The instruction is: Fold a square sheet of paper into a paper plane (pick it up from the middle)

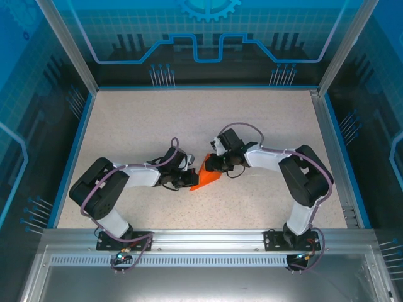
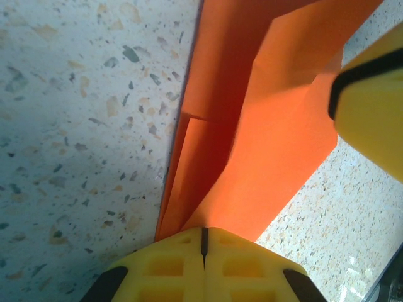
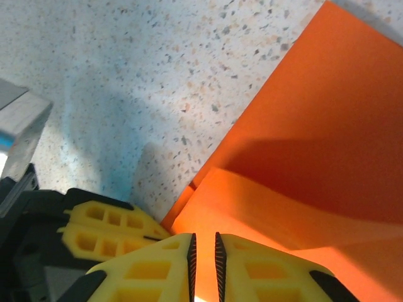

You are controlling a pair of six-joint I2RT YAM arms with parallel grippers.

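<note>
L gripper [image 2: 203, 242] pinched tight & R gripper [image 3: 203, 244] still closing on folded orange paper [image 2: 277, 157], from 2 sides.

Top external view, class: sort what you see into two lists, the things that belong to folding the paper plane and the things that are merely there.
Belongs to the job:
orange sheet of paper, partly folded
left hand, pinching the paper
right hand, closing on the paper

Merely there:
speckled table
aluminium rail
blue back panel
</note>
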